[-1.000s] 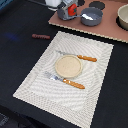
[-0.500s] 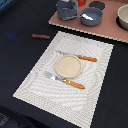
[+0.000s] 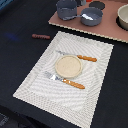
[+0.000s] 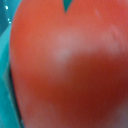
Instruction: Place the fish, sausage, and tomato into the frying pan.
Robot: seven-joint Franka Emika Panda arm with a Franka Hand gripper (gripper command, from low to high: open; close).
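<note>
The tomato (image 4: 70, 70) fills the wrist view, glossy red-orange with a green stem tip, pressed close to the camera. It is out of the exterior view, and so is my gripper. The frying pan (image 3: 98, 19) sits on the pinkish board at the back, its thin handle pointing to the exterior view's left. A small whitish shape inside it looks like the fish (image 3: 87, 18). The sausage (image 3: 41, 36) lies on the dark table, to the exterior view's left of the placemat.
A dark grey pot (image 3: 66, 8) stands beside the pan. A white bowl (image 3: 123, 15) is at the far right of the pinkish board (image 3: 100, 31). On the striped placemat (image 3: 45, 95) lie a tan plate (image 3: 68, 66), an orange-handled knife (image 3: 80, 57) and a fork (image 3: 67, 80).
The red tomato, seen high above the pot a second ago, has moved out of the exterior view's top edge. Nothing on the table has moved.
</note>
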